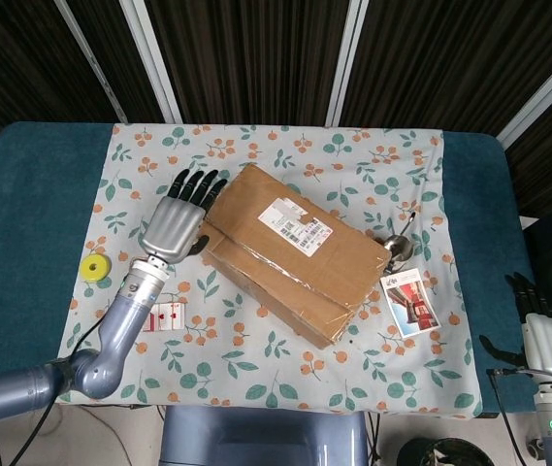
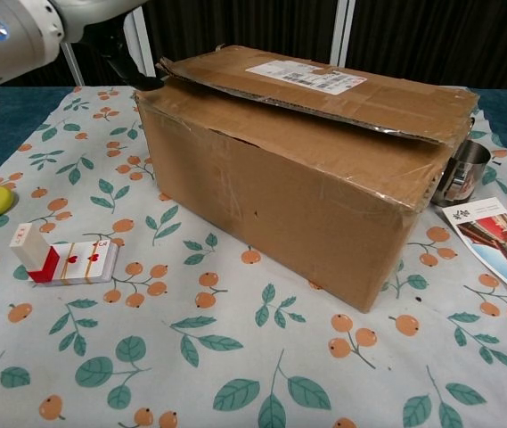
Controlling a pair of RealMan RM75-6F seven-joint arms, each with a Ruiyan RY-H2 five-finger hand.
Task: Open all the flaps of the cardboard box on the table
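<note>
worktop (image 1: 33, 223): teal, covered by a white cloth (image 1: 256, 379) printed with leaves and orange berries | yellow ring (image 1: 94, 267): on the cloth's left edge | playing-card pack (image 2: 61, 259): red and white, lying open near the ring | metal cup (image 2: 463, 171): far right | printed card (image 2: 494, 230): just in front of the cup
</note>
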